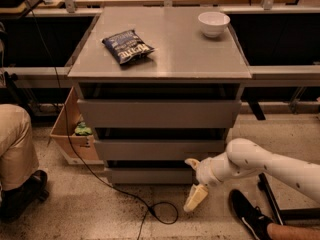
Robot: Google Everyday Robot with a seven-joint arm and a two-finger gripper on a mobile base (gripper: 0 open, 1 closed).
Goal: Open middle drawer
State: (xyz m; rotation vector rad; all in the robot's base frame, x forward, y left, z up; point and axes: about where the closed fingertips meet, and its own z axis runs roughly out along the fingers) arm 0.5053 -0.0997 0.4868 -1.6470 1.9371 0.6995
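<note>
The grey cabinet has three handleless drawers, all shut. The middle drawer (160, 149) has a flat wide front of medium height, between the taller top drawer (159, 114) and the slim bottom drawer (147, 175). My gripper (194, 180) is low at the cabinet's right front, level with the bottom drawer and just below the middle drawer's right end. Its two cream fingers are spread apart and hold nothing. One fingertip (191, 162) points up near the gap under the middle drawer. The other (195, 198) hangs toward the floor. The white arm (265, 165) reaches in from the right.
A blue chip bag (127, 46) and a white bowl (213, 23) sit on the cabinet top. A cardboard box (75, 134) stands left of the cabinet. A black cable (150, 206) loops on the floor. A person's knee (15, 144) is at left, and a black shoe (247, 215) at lower right.
</note>
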